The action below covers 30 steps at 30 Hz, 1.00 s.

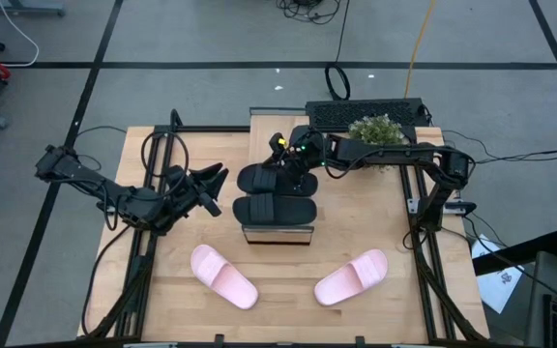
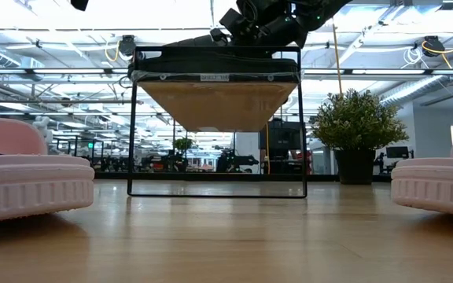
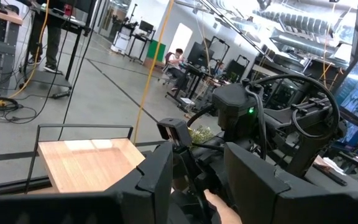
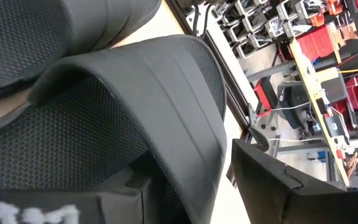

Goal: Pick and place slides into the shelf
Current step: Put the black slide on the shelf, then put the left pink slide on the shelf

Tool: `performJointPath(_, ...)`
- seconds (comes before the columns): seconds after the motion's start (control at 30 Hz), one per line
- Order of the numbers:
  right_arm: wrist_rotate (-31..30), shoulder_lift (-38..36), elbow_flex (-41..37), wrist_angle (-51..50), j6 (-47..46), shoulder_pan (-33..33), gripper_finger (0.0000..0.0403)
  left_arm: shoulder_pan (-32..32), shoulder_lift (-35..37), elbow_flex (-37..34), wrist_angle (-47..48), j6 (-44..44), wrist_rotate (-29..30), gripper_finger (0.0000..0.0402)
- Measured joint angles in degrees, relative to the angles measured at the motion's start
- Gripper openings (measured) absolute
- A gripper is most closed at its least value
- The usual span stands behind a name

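Note:
The shelf (image 1: 277, 232) (image 2: 217, 94) stands mid-table with two black slides lying side by side on its plank top, the nearer one (image 1: 275, 210) and the farther one (image 1: 271, 179). My right gripper (image 1: 295, 166) (image 2: 266, 20) reaches over the farther slide from the right; it is open, with its fingers on either side of that slide's strap (image 4: 166, 106). My left gripper (image 1: 216, 190) (image 3: 197, 186) hovers open just left of the shelf, touching nothing. Two pale pink slides (image 1: 224, 275) (image 1: 351, 277) lie sole-down on the table near the front edge. My right gripper straddles the strap of the farther black slide near its edge (image 4: 197, 143), coming from above and the table's right. A pale gap shows between the strap and one finger (image 4: 272, 180); whether the other finger touches it, I cannot tell. The slide lies flat on the shelf top.
A small potted plant (image 1: 377, 129) (image 2: 356, 126) and a keyboard (image 1: 366, 111) sit at the far right of the table, behind my right arm. Cables run along both table sides. Bare wood lies between the two pink slides in front of the shelf.

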<state>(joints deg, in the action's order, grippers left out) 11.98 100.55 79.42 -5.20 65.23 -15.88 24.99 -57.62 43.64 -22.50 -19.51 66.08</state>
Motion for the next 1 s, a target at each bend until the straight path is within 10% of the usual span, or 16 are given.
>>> performJointPath(1.0,-4.72,-3.03,-0.02,-7.11,0.52,0.74,0.0165,0.00,0.00,0.00,0.01,-0.04,-0.07,0.0140)
